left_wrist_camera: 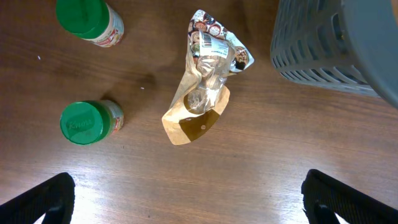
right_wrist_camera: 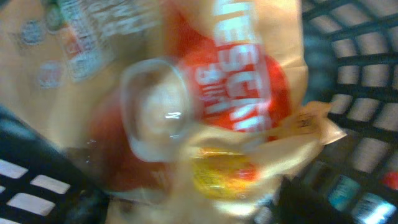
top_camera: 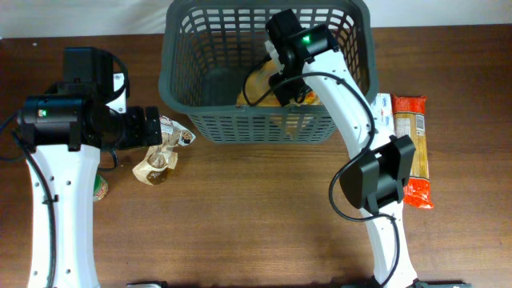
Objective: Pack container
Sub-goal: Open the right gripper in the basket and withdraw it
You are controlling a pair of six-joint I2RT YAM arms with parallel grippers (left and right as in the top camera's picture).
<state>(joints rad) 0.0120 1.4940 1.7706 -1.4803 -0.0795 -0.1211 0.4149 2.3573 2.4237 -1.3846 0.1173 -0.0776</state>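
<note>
The dark grey slotted basket (top_camera: 240, 128) stands at the back centre; its corner shows in the left wrist view (left_wrist_camera: 323, 56). My right gripper (top_camera: 284, 88) reaches down inside it and is letting go of a yellow bag with a red logo (top_camera: 260, 84). That bag fills the blurred right wrist view (right_wrist_camera: 236, 81), between my fingers (right_wrist_camera: 193, 199), with basket lattice (right_wrist_camera: 367, 93) behind. My left gripper (top_camera: 156, 126) is open and empty above the table (left_wrist_camera: 189, 199), just short of a brown and clear pouch (left_wrist_camera: 205, 87) lying flat left of the basket (top_camera: 160, 156).
Two green-lidded jars (left_wrist_camera: 90, 22) (left_wrist_camera: 87, 121) stand left of the pouch. One is partly hidden under my left arm (top_camera: 100, 188). A long red and orange pasta pack (top_camera: 412, 148) and a white pack (top_camera: 384, 112) lie right of the basket.
</note>
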